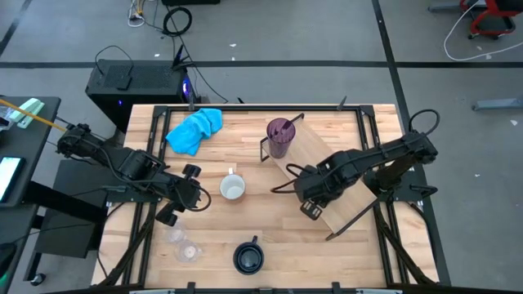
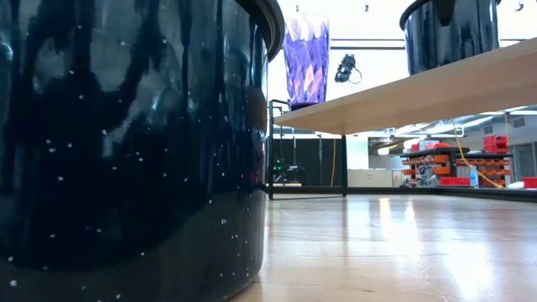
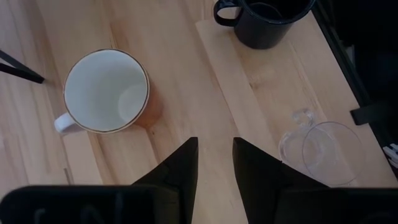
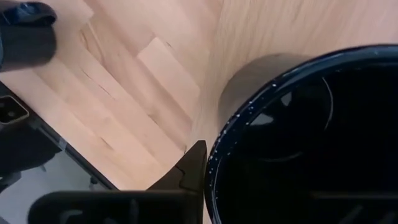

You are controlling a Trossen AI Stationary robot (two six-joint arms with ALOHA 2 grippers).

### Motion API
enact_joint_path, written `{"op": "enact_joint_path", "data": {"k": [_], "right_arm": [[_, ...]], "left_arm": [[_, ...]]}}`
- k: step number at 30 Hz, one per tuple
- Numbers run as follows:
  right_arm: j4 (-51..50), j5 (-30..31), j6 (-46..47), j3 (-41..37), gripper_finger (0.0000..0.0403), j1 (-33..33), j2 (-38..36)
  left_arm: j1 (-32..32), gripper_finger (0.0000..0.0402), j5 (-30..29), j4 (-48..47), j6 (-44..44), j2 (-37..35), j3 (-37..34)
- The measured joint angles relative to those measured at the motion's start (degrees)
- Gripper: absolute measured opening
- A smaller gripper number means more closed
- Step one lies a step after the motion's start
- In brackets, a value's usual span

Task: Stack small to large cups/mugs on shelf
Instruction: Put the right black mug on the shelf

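Note:
The shelf (image 1: 306,147) lies slanted on the table's right half, with the purple tumbler (image 1: 280,135) upright on its far end. My right gripper (image 1: 315,196) points down over the shelf's middle, shut on a dark mug (image 4: 311,143), which the low view shows on the board (image 2: 445,38). The white mug (image 1: 233,189) stands on the table at the middle. My left gripper (image 3: 215,155) hovers open just left of it, nothing between its fingers. A second dark mug (image 1: 248,257) and two clear glasses (image 1: 184,245) stand near the front edge. My right gripper comes at the dark mug from above, pointing down. One finger (image 4: 194,165) stands outside the wall, against the rim (image 4: 217,162); the other is hidden, I take it inside the dark hollow. The mug is upright, its bottom at the shelf board (image 2: 403,92).
A blue cloth (image 1: 194,129) lies bunched at the far left of the table. Black rails run along the table's left and right sides. The shelf's wire frame (image 1: 351,216) sticks out at its near end. Bare tabletop shows between the white mug and the shelf.

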Motion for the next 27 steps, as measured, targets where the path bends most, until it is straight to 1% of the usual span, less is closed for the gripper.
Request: {"op": "enact_joint_path", "data": {"k": [7, 13, 19, 23, 27], "right_arm": [[-0.1, 0.4, 1.3, 0.0, 0.0076, 1.9, 0.0], [0.3, 0.7, 3.0, 0.0, 0.0101, 2.6, 0.0], [2.8, 4.2, 1.7, 0.0, 0.0134, 1.6, 0.0], [2.8, 4.5, 1.0, 0.0, 0.0161, 0.3, 0.0], [2.8, 5.7, 0.6, 0.0, 0.019, -0.5, -1.9]], "left_arm": [[0.0, 0.0107, 0.0, -0.6, -0.4, 0.0, 0.0], [0.0, 0.0107, 0.0, -0.6, -0.4, 0.0, 0.0], [0.0, 0.0107, 0.0, -0.5, -0.3, 0.0, 0.0], [0.0, 0.0107, 0.0, -0.5, -0.3, 0.0, 0.0], [0.0, 0.0107, 0.0, -0.5, -0.1, 0.0, 0.0]]}}
